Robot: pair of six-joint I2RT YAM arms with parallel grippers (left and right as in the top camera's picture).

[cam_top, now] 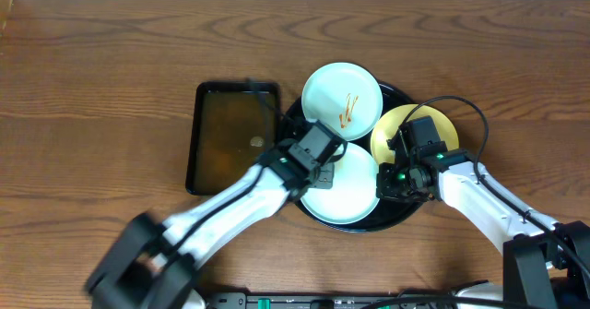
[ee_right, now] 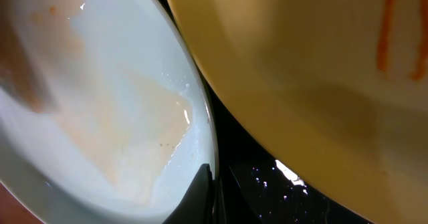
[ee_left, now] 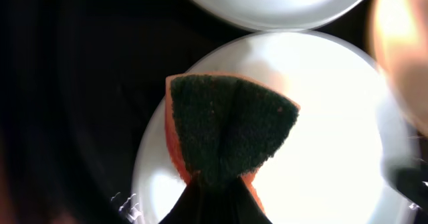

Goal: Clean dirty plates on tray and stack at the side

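Counter [cam_top: 111,51]: round black tray [cam_top: 395,217] right of centre, carrying all three plates. Rectangular pan [cam_top: 226,134] of brownish water sits just beside its left edge. Far mint plate [cam_top: 334,89] at the tray's back, with orange sauce streaks [cam_top: 348,111]. Yellow plate [cam_top: 392,129] at the right, two orange streaks [ee_right: 384,30] visible in the right wrist view. Near mint plate [cam_top: 346,198] at the front, with a thin, wet, pale brownish film [ee_right: 134,117] on its surface. Left tool [ee_left: 214,200] clenched on a folded sponge [ee_left: 227,127], green scouring face out and orange body behind, held over the near mint plate's left part. Right tool [ee_right: 210,190] closed, tips at the near mint plate's rim, in the gap beside the yellow plate. Cannot tell whether it pinches the rim or only rests there.
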